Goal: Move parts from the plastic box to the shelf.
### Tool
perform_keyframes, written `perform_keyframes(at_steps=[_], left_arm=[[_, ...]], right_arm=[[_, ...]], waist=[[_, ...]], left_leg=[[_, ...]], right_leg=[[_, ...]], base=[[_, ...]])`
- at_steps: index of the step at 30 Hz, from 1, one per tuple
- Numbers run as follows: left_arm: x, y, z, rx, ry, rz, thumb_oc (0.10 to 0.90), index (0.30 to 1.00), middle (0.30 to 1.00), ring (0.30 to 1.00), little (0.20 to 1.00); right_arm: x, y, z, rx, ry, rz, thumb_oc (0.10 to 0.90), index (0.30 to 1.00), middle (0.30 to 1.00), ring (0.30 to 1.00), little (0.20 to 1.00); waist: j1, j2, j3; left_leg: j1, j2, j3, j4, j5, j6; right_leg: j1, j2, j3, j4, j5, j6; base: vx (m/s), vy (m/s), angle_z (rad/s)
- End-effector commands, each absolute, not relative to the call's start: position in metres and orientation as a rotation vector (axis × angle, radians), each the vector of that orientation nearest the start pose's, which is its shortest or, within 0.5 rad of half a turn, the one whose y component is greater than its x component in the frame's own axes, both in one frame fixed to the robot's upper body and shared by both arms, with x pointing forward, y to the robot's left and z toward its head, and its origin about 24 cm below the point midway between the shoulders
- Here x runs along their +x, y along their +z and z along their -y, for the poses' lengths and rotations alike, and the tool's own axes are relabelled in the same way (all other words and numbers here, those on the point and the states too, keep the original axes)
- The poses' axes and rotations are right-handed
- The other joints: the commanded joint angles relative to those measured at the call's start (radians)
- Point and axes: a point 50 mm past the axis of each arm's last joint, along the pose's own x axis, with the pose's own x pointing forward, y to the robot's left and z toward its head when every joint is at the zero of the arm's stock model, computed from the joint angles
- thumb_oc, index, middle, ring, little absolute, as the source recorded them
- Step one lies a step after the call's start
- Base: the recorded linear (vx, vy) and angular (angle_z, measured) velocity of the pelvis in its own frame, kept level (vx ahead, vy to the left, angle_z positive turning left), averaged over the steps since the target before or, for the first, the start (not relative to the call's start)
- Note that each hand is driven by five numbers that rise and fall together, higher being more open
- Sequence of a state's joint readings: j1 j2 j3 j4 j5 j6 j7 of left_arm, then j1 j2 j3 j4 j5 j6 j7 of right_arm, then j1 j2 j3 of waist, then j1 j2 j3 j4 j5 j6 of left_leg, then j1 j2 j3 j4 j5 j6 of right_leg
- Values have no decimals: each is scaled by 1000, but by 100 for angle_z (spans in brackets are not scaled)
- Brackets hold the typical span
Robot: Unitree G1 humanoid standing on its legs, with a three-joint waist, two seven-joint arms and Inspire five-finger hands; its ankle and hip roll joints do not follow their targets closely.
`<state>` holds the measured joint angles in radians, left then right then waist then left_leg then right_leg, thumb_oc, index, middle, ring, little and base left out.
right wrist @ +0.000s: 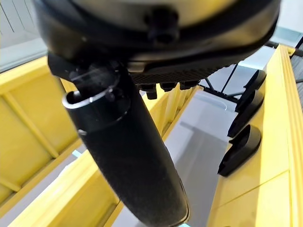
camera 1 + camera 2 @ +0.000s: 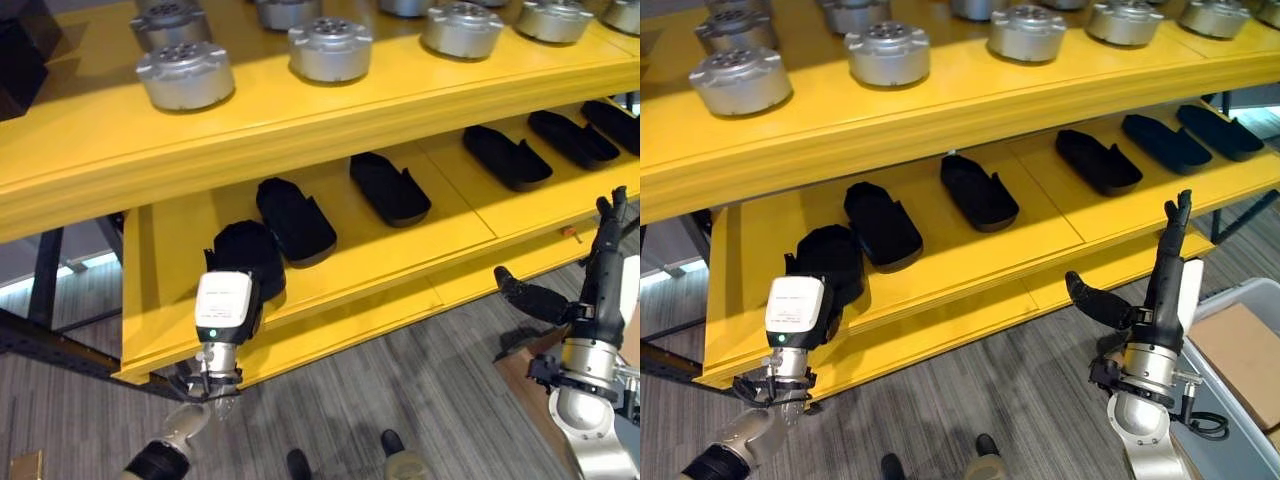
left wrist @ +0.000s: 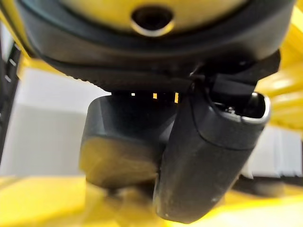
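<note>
Left robot hand (image 2: 226,300) of ours rested over the leftmost black part (image 2: 247,253) on the lower shelf (image 2: 400,262), gripping it, its long axis running away from us like the row's, while our right robot hand (image 2: 1160,280) hung open, well apart.

Both arms are silver-grey with dark, screw-studded wrist collars, the left hand (image 2: 243,262) backed by a white cover with a green light, the right hand (image 2: 1160,280) dark and slender-fingered.
</note>
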<state>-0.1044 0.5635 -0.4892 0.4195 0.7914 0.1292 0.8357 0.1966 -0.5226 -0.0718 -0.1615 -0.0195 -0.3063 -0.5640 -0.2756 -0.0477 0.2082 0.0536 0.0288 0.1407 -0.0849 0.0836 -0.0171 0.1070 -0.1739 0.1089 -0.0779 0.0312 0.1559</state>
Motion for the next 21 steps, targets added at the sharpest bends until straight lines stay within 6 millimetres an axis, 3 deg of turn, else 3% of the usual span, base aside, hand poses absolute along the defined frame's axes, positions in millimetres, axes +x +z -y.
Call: perform_keyframes(at_steps=[1, 9, 21], left_arm=[[265, 30, -224, 1499, 348, 369, 400, 300, 300, 300, 300], [252, -3, -244, 1544, 380, 154, 400, 300, 300, 300, 300], [242, -13, -270, 1584, 528, -13, 400, 300, 300, 300, 300]], right_arm=[[215, 151, 263, -502, -446, 678, 900, 1000, 1000, 1000, 1000], [218, 149, 262, -528, -413, 662, 900, 1000, 1000, 1000, 1000], [221, 147, 259, -554, -378, 641, 900, 1000, 1000, 1000, 1000]], waist=[[37, 23, -52], [38, 24, -47], [47, 22, -33]], left_leg=[[71, 20, 79, 15, -172, 28], [80, 19, 75, 11, -171, 28], [68, 20, 66, 24, -169, 30]], right_leg=[[-77, 57, -4, 72, -24, -1], [-75, 55, -1, 69, -21, 2], [-85, 57, -15, 89, -31, -4]], base=[[3, 17, -4], [0, 0, 0], [14, 7, 1]])
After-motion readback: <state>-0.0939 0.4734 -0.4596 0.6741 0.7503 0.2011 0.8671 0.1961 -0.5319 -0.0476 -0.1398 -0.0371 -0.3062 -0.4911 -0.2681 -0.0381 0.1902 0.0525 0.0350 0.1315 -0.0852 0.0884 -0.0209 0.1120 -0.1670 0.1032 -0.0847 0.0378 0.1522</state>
